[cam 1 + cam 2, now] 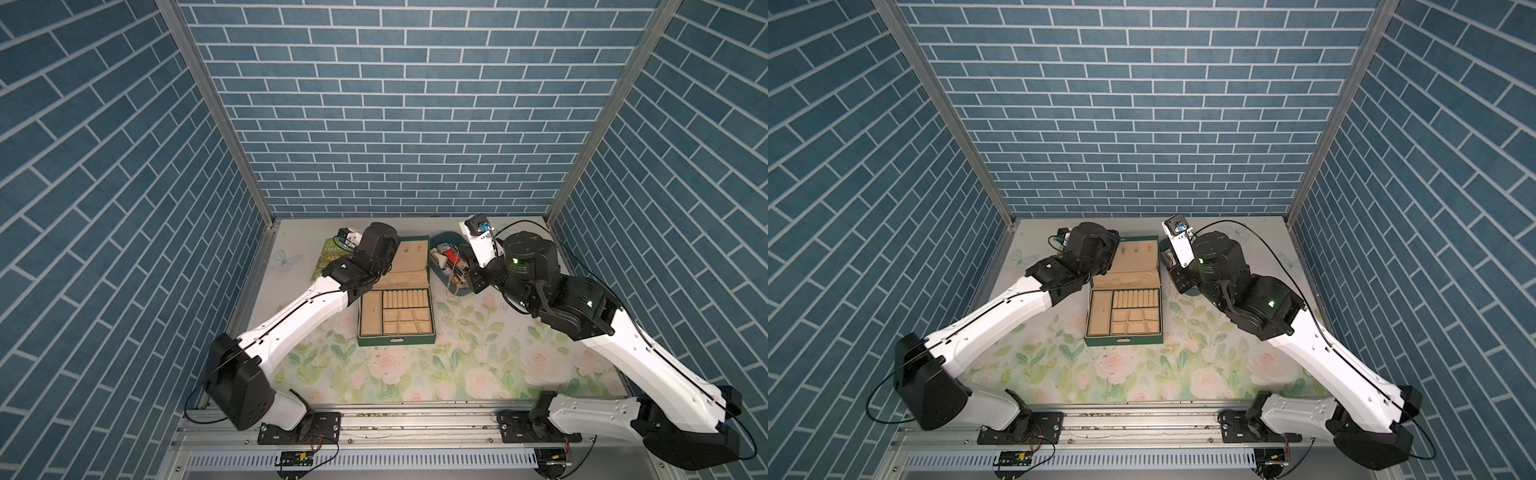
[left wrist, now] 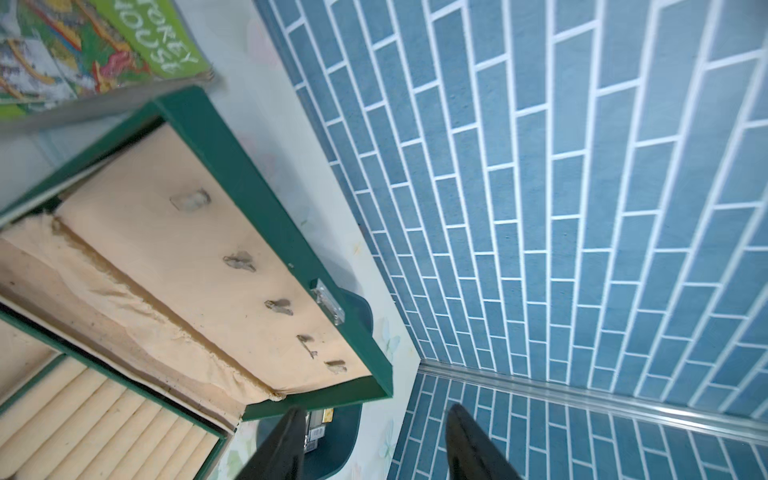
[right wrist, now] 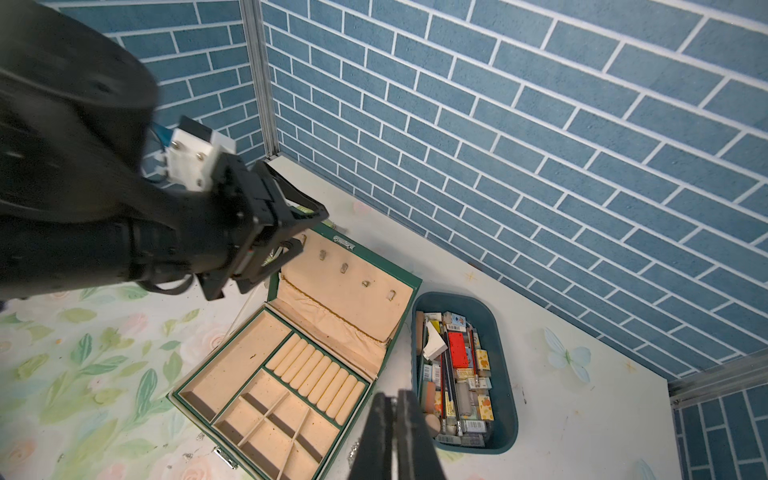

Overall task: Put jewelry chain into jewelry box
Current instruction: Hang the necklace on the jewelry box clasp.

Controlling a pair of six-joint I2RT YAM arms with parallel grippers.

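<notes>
Hovering by the open jewelry box (image 1: 397, 311), left fingers (image 2: 284, 442) spread empty, right fingers (image 3: 409, 436) pinching the jewelry chain (image 1: 452, 274)

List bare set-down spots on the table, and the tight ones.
Free: the wide floral mat in front of the jewelry box; also the mat between the tray and the back-right corner. Crowded: the box-tray gap, where the jewelry chain trails out near the shut right gripper; the book side, by the open left gripper.

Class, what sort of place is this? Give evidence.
Probably a robot test cell: printed brick wall panels, an aluminium base rail carrying the left arm and right arm, a floral table cover.
</notes>
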